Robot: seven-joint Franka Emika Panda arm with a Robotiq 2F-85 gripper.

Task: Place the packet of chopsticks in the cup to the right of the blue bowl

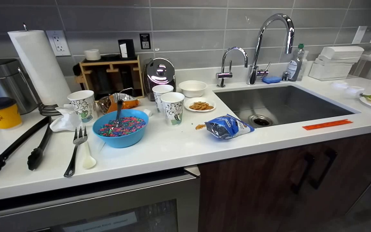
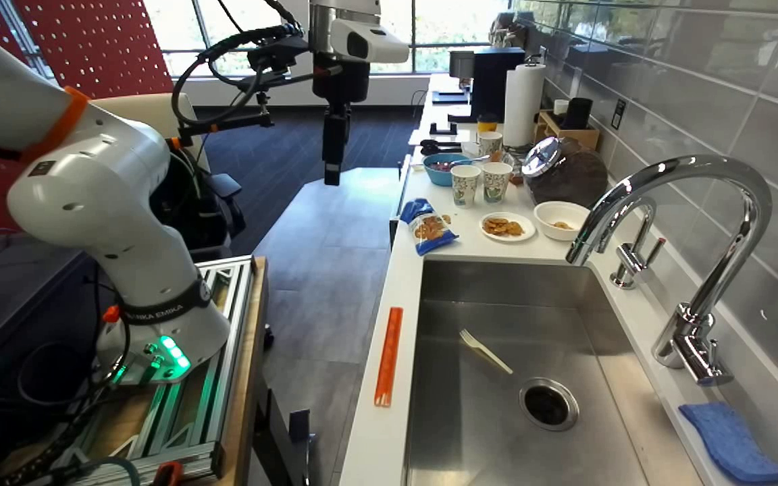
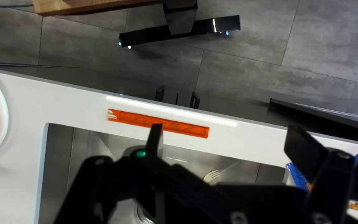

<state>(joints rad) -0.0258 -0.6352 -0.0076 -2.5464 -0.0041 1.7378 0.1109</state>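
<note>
Hanging straight down, tool [image 2: 332,175] spread wide, arm [image 2: 88,179] bent, chopstick packet [image 2: 389,358] on counter [image 2: 383,439]

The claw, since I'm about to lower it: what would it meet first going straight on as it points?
The packet, the counter just beside it or the floor in front; depth is unclear, so I can't say which. The wrist view shows nothing between the open claw and them.

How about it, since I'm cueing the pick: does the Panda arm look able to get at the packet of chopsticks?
Probably yes: the packet of chopsticks lies uncovered on the counter beside the sink, and the open hand hangs higher, with nothing visible in between.
</note>
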